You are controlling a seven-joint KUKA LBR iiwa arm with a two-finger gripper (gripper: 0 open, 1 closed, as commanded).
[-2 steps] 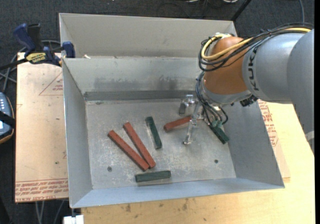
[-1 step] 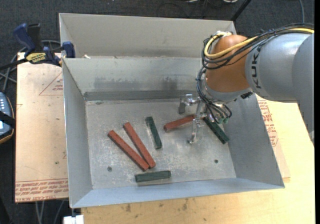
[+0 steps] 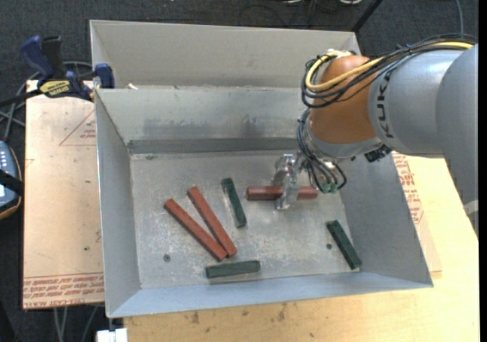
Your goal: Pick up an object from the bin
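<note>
Closest to the front wall of the grey metal bin (image 3: 114,188), a dark green bar (image 3: 233,270) lies flat along that wall. To its right, near the right wall, a second green bar (image 3: 344,244) lies on a slant, well apart from the rest. Further in on the left, two red-brown bars (image 3: 195,229) lie side by side on one diagonal, touching or nearly so. Just beyond their upper ends lies a third green bar (image 3: 233,202), nearly upright in the view.

Past that, near the middle of the floor, a short red-brown bar (image 3: 261,193) lies crosswise. The gripper (image 3: 285,194) is down right on it and crosses its middle. Whether the gripper is parted or closed on the bar cannot be told.

Behind the gripper sits the orange wrist cover (image 3: 342,108) with yellow cables (image 3: 332,74) looped over it. The grey arm (image 3: 430,104) bears the letters "KUKA".
</note>
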